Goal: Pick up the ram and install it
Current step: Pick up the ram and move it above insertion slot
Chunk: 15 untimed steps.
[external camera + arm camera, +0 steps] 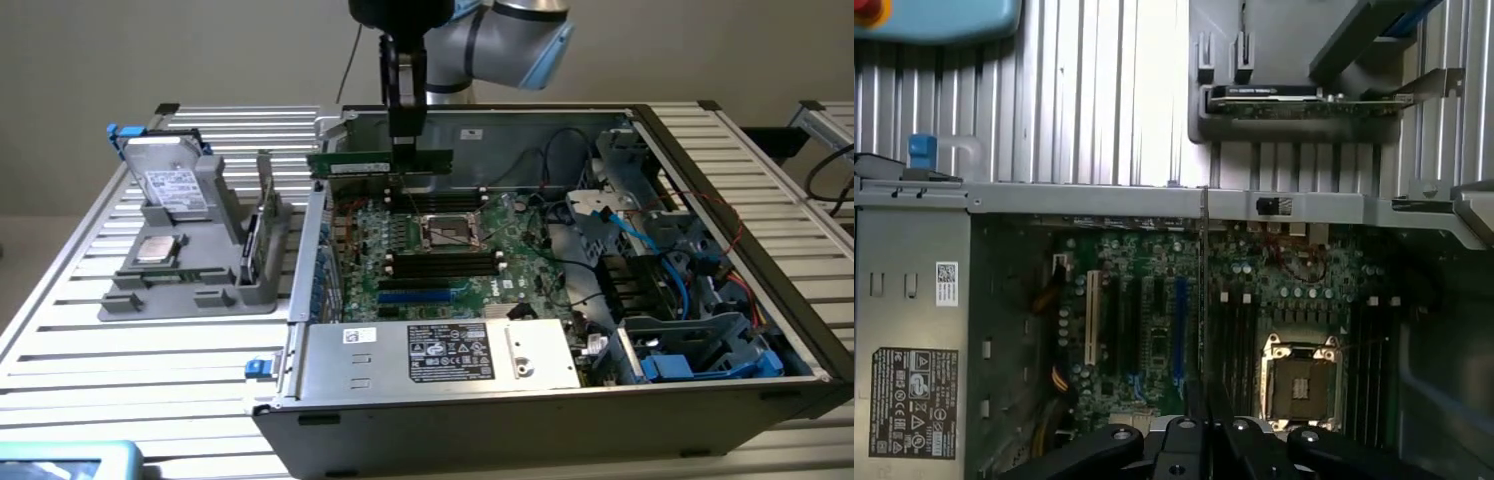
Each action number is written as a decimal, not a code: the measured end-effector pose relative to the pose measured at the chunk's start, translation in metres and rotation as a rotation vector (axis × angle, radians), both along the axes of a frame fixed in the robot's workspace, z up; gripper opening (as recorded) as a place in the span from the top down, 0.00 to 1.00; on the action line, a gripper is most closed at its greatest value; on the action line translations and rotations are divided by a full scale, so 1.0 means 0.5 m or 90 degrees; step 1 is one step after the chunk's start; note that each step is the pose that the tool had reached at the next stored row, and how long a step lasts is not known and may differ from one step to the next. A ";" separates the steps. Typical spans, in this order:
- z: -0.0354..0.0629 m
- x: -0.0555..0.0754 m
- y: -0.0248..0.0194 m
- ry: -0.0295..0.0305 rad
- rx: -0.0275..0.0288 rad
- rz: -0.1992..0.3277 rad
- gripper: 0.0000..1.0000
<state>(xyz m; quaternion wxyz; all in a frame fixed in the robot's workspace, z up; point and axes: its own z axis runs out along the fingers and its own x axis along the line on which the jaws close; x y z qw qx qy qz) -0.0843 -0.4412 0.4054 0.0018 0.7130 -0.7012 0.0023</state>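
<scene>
The ram [350, 163] is a thin green stick held level above the back of the open computer case, over the motherboard [434, 285]. My gripper [404, 150] points straight down and is shut on the ram's upper edge, right of its middle. In the wrist view the ram [1202, 290] appears edge-on as a thin line running out from my gripper [1200, 420]. It hangs between the blue slot [1179, 320] and the black memory slots [1232, 340] beside the processor socket [1299, 380]. The stick is clear of the board.
A grey fixture tray [200, 290] on the exterior view's left holds a hard drive [174, 188], a silver processor chip [158, 250] and an upright card [264, 215]. The case [534, 420] contains a power supply [441, 352], drive bays and blue cables [667, 300].
</scene>
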 end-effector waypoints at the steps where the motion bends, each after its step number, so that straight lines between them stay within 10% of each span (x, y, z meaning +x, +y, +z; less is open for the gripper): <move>1: -0.002 0.009 0.0001 0.0000 0.0000 0.000 0.88; 15: -0.020 0.092 0.0163 -0.0001 -0.0002 -0.002 0.88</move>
